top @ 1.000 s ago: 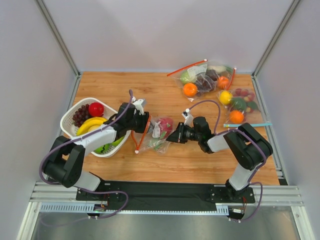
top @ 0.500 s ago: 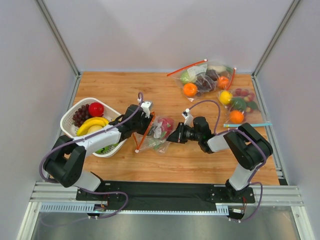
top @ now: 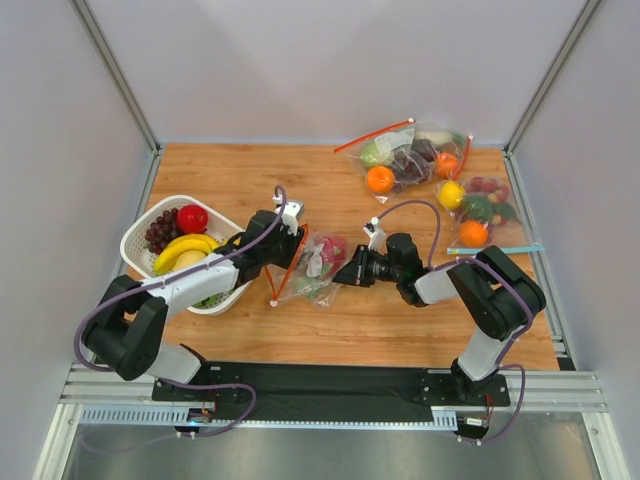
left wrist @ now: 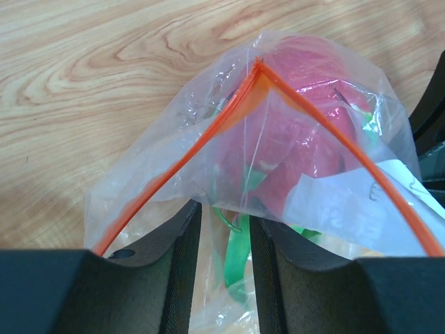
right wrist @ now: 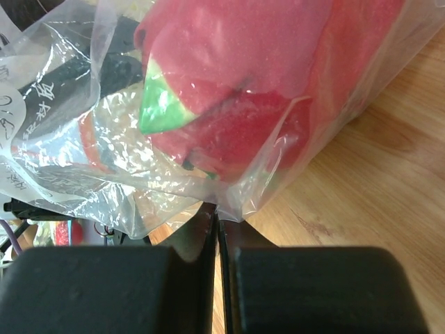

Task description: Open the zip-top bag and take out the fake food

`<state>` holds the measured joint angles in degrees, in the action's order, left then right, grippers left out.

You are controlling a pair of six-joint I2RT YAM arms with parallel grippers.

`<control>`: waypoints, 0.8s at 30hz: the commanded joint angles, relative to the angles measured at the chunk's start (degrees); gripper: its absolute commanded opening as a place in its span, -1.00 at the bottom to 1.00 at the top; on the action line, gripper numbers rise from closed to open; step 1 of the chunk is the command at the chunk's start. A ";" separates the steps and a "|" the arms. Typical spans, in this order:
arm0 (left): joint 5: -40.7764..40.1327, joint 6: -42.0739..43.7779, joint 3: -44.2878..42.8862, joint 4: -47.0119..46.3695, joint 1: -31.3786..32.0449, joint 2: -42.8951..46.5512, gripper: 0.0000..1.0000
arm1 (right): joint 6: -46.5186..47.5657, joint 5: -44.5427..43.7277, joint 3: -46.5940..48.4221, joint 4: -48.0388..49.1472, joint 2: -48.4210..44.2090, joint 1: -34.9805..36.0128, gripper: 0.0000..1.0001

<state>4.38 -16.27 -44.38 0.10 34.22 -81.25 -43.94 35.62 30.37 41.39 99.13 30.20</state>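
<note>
Between my two claws, at the middle of the wooden table (top: 250, 180), lies the zip-top bag (top: 312, 262). Its red-orange zip strip (left wrist: 201, 146) gapes in a wide V. Inside sits a pink fruit (left wrist: 306, 90) with green tips, and the white label (left wrist: 361, 202) shows at one side.

The white basket (top: 135, 240) at my left holds a dark grape bunch (top: 160, 232), a round red fruit (top: 192, 218), bananas (top: 185, 248) and something green beneath them. Two more filled bags (top: 430, 170) lie at the far right corner, well apart from my work.

My left arm reaches low over the basket's rim. My left claw (left wrist: 224, 209) is at the bag's mouth, fingers partway spread, with clear film and green tips between them; I cannot tell whether they grip anything. My right arm folds inward. My right claw (right wrist: 217, 209) is pressed together, pinching the opposite end of the bag, which bulges with the fruit just above it.

Bare wood runs from the bag to the far edge and toward me. Grey walls (top: 60, 150) close off the table's left, right and far edges.
</note>
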 commanded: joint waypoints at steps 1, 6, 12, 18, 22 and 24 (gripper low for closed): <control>0.80 1.24 -1.06 -3.44 0.24 -2.06 -0.19 | 0.00 0.86 -0.05 4.14 -1.92 0.04 -0.99; -1.04 1.42 -1.94 -3.35 0.41 -4.70 -0.19 | 0.17 0.68 -0.05 3.79 -2.36 -0.05 -0.99; -1.31 1.68 -2.38 -3.88 1.11 -6.55 -0.18 | 0.35 0.68 -0.14 3.44 -2.28 -0.05 -0.99; -1.57 1.60 -3.61 -4.14 3.13 -9.62 -0.21 | 0.61 -0.02 -0.22 2.74 -2.89 -0.05 -0.99; -1.31 0.89 -3.26 -4.67 3.22 -9.10 -0.48 | 1.49 -1.07 -0.22 0.72 -3.85 -0.05 -0.99; -1.48 0.80 -3.26 -4.49 3.22 -8.22 -0.62 | 2.19 -1.16 -0.14 -0.16 -3.94 -0.05 -0.99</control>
<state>2.39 -16.14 -45.60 -1.74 37.01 -90.87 -43.55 35.38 29.93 39.92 97.51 30.20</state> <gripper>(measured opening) 0.214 0.007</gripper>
